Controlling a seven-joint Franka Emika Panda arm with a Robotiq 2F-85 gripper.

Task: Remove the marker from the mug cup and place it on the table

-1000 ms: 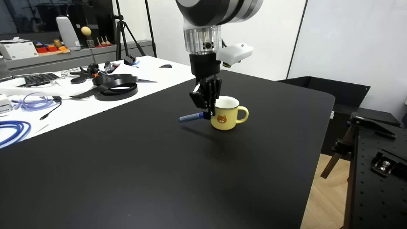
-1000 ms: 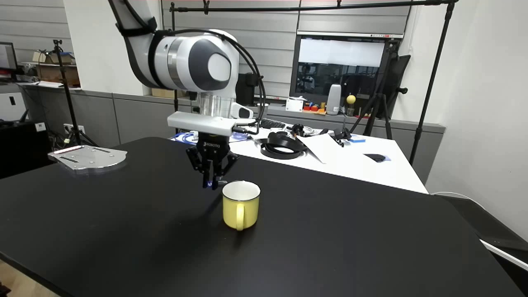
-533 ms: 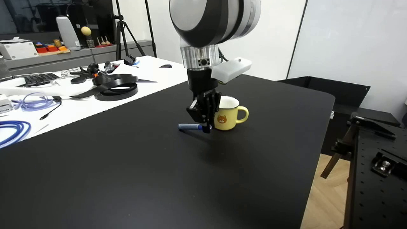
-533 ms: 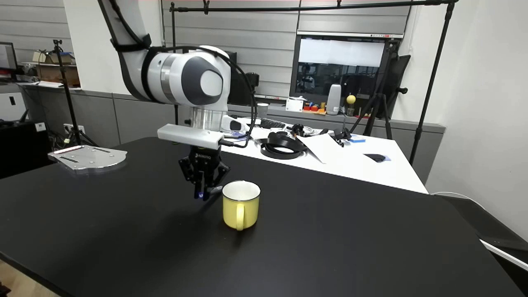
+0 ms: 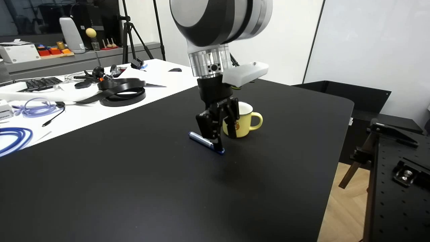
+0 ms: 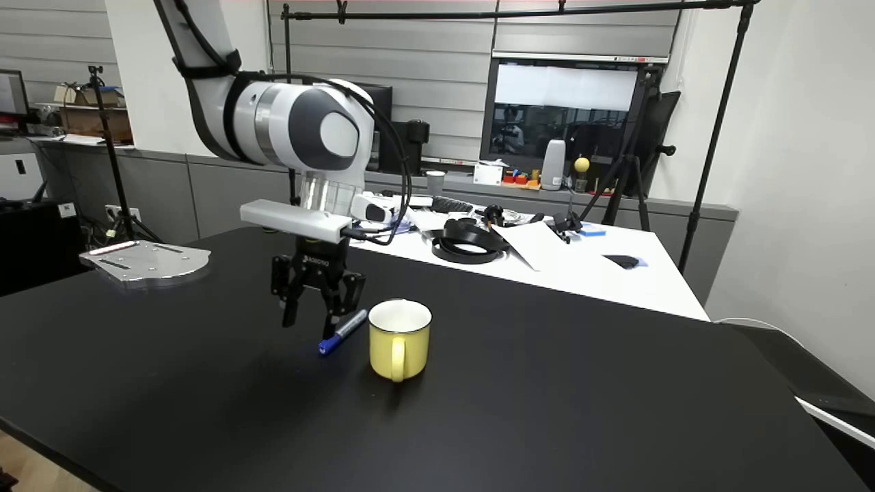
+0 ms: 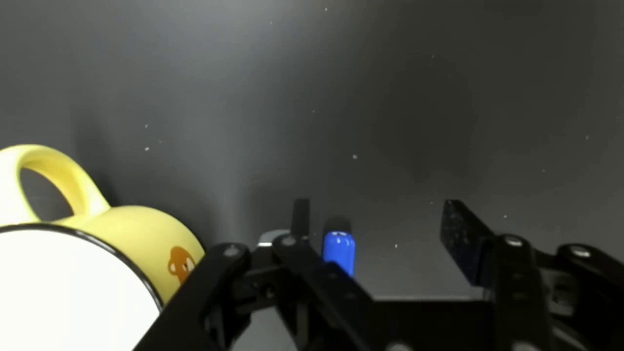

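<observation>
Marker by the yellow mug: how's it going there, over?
Fingers open, one beside the marker, contact unclear. Marker lies on the table, outside the mug. Possible snag: mug close by.

One marker, just the one, and one mug! Here's one gripper, two fingers on it, and one arm! Then it's one large black table, one white table! And look, one keyboard, one yellow ball, one grey plate!

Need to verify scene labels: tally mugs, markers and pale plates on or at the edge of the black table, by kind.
Mug: 1, yellow, upright
Marker: 1, grey with a blue end
Pale plate: 1, in an exterior view
Total: 3
</observation>
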